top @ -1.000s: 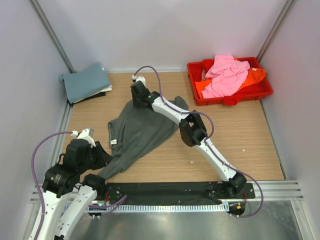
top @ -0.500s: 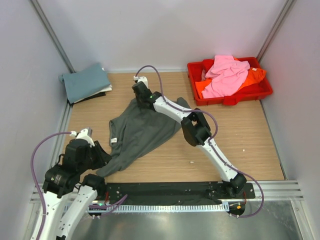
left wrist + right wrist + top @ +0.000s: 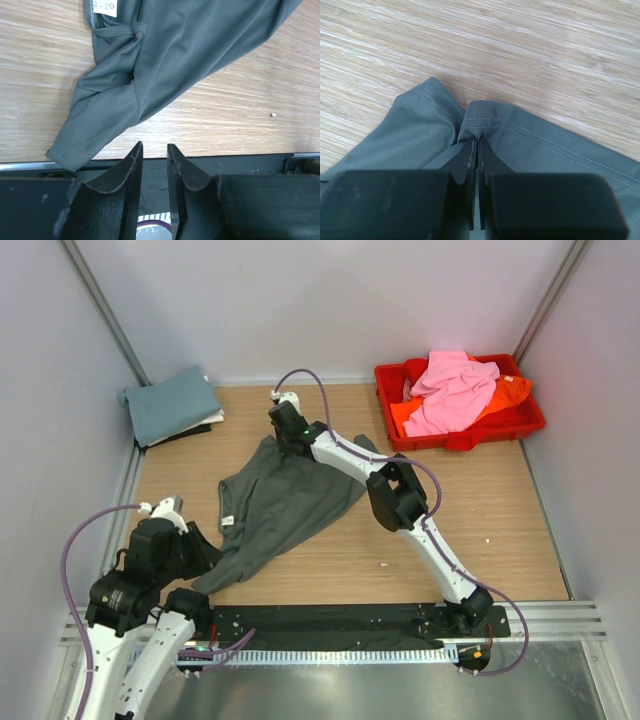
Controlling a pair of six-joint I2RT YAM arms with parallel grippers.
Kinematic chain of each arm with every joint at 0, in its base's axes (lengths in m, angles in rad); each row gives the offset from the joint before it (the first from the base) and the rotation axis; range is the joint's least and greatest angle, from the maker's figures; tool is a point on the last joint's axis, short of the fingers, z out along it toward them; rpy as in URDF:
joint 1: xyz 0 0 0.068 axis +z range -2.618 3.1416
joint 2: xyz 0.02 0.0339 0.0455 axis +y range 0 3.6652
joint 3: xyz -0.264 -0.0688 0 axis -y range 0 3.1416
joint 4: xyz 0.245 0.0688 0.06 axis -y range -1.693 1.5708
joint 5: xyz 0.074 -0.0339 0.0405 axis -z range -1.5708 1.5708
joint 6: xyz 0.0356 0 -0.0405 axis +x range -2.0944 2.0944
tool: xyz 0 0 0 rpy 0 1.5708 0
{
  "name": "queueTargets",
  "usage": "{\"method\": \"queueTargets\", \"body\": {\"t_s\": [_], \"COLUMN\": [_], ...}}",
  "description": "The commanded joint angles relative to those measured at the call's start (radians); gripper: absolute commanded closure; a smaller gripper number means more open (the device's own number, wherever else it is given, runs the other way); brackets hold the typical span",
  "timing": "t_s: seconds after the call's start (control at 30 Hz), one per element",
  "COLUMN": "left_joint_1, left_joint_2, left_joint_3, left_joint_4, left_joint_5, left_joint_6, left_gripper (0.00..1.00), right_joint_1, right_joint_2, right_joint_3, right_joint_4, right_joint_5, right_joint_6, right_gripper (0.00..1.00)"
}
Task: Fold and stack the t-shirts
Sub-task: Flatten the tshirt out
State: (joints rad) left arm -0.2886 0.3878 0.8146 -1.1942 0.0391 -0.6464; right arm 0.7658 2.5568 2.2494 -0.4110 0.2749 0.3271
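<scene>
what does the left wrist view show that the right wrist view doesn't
Only the left wrist view: the left end effector, open and empty over the black base rail, plus the dark grey t-shirt with its collar, white label and a sleeve. Only the right wrist view: the right end effector pinched shut on a stitched hem fold. Both: the same shirt lying on the wooden table.
</scene>
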Motion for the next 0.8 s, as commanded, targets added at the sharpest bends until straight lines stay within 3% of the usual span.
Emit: {"method": "queueTargets", "body": {"t_s": [0.0, 0.23, 0.4, 0.63, 0.77], "left_joint_1": [0.009, 0.017, 0.019, 0.017, 0.017], "left_joint_2": [-0.009, -0.013, 0.011, 0.077, 0.123], "left_joint_3": [-0.005, -0.005, -0.002, 0.014, 0.02], "left_joint_4": [0.035, 0.035, 0.03, 0.028, 0.059], "left_joint_5": [0.019, 0.018, 0.016, 0.022, 0.051], "left_joint_6": [0.01, 0.01, 0.01, 0.014, 0.013], "left_gripper": [0.73, 0.73, 0.75, 0.78, 0.78], "right_joint_1": [-0.002, -0.02, -0.084, -0.212, -0.241], "right_joint_2": [-0.038, -0.07, -0.282, -0.863, -1.256], "right_joint_3": [0.018, -0.019, -0.167, -0.713, -0.999], "right_joint_4": [0.044, 0.081, 0.127, 0.218, 0.186], "right_joint_5": [-0.019, -0.046, -0.019, 0.036, 0.116], "right_joint_6": [0.015, 0.052, 0.063, 0.092, 0.096], "right_gripper": [0.95, 0.99, 0.99, 0.99, 0.99]}}
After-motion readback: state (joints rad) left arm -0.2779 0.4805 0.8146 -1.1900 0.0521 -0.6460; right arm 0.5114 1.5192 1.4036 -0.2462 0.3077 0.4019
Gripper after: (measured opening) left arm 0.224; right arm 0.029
